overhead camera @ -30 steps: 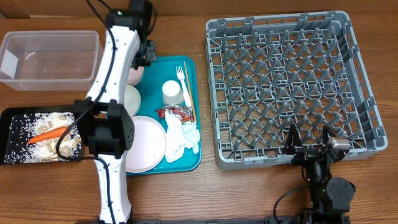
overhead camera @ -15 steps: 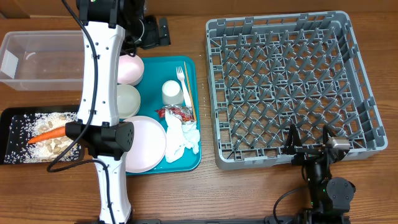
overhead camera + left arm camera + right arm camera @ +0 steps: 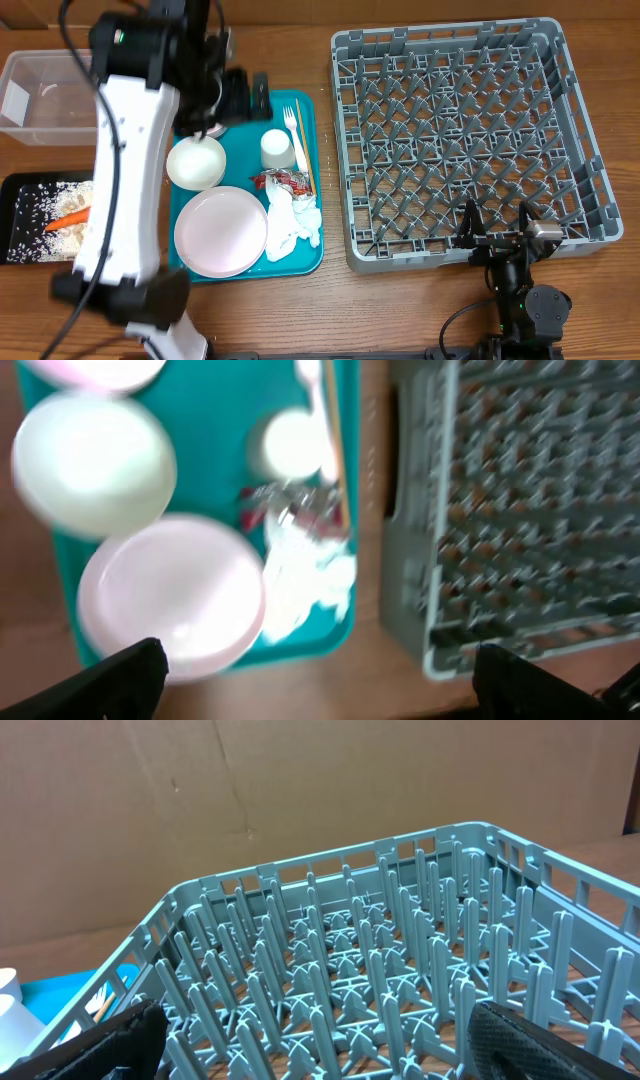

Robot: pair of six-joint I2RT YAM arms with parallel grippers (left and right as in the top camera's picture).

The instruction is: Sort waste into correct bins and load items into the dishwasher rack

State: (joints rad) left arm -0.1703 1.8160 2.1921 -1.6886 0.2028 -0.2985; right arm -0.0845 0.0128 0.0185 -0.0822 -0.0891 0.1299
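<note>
My left gripper (image 3: 247, 97) hangs open and empty high over the far left of the teal tray (image 3: 245, 130). In its blurred wrist view the gripper (image 3: 320, 690) looks down on a pink bowl (image 3: 95, 368), a white bowl (image 3: 95, 460), the pale plate (image 3: 170, 595), the cup (image 3: 290, 445), the red wrapper (image 3: 290, 510) and napkins (image 3: 305, 575). Overhead I also see the white bowl (image 3: 195, 162), plate (image 3: 221, 230), cup (image 3: 277, 148), fork (image 3: 292, 122), stick (image 3: 304, 150), wrapper (image 3: 284, 181) and napkins (image 3: 292, 220). The carrot (image 3: 68, 219) lies on rice in the black tray (image 3: 20, 250). My right gripper (image 3: 497, 232) is open at the front edge of the rack (image 3: 465, 135).
The clear tub (image 3: 60, 95) stands at the back left, behind the black tray. The left arm's white links (image 3: 120, 180) cross over both bins. In the right wrist view the open right gripper (image 3: 320, 1050) faces the rack's pegs (image 3: 400, 970), with a cardboard wall behind.
The left gripper has opened and let go of the pink bowl on the tray. It then rose, and the arm swung out to the left. The right arm has not moved.
</note>
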